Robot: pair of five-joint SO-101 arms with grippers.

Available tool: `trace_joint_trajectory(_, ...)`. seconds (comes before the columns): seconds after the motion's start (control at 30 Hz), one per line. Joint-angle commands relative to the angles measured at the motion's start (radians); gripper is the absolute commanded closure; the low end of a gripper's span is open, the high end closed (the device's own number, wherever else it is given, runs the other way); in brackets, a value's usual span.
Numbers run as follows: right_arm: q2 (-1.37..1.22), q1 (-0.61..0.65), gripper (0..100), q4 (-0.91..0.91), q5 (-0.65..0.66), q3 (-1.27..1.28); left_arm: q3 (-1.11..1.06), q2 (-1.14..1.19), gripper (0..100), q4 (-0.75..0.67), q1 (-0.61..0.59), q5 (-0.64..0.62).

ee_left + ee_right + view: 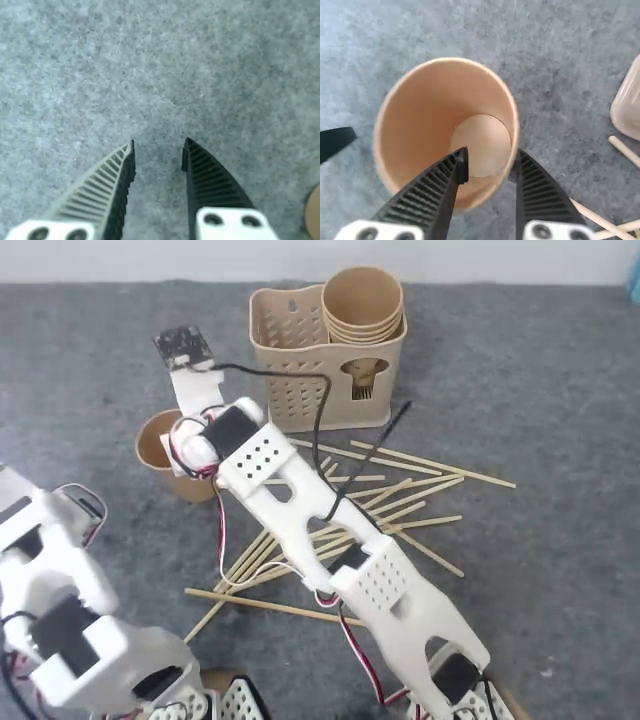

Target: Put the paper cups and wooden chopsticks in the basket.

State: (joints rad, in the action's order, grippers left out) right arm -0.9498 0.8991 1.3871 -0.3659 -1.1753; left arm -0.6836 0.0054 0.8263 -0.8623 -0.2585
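We show the right gripper (491, 156), jaws parted, astride the near rim of the upright paper cup (415, 120), apparently unpinched; the left gripper (157, 145) gapes farther off over carpet (150, 60).

You get nothing readable here: no text, label or number on the basket (290, 340) or the paper cups (362, 302).

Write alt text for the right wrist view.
The right gripper, open, straddles the wall of an upright tan paper cup, one black ridged finger inside, one outside. Grey felt lies beneath; a beige plastic basket and pale wooden chopsticks show beside it.
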Motion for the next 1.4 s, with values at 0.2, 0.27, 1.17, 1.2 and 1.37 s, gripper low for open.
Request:
trace_joint_trajectory(0.2,0.019,-0.013,97.2,-0.002,0.038,-0.04,0.038,-0.008,85,0.009,0.009,-0.003)
trace_joint_trajectory(0.27,0.022,-0.013,99.5,0.012,0.064,-0.049,0.038,-0.008,85,0.008,0.009,-0.003)
trace_joint_trajectory(1.17,0.656,-0.501,99.2,0.283,0.365,-0.466,0.038,0.0,85,0.005,0.026,0.0)
trace_joint_trajectory(1.2,0.659,-0.535,99.2,0.263,0.376,-0.466,0.038,0.0,85,0.005,0.026,0.0)
trace_joint_trajectory(1.37,0.608,-0.682,99.2,0.189,0.43,-0.465,0.038,0.0,85,0.005,0.026,0.002)
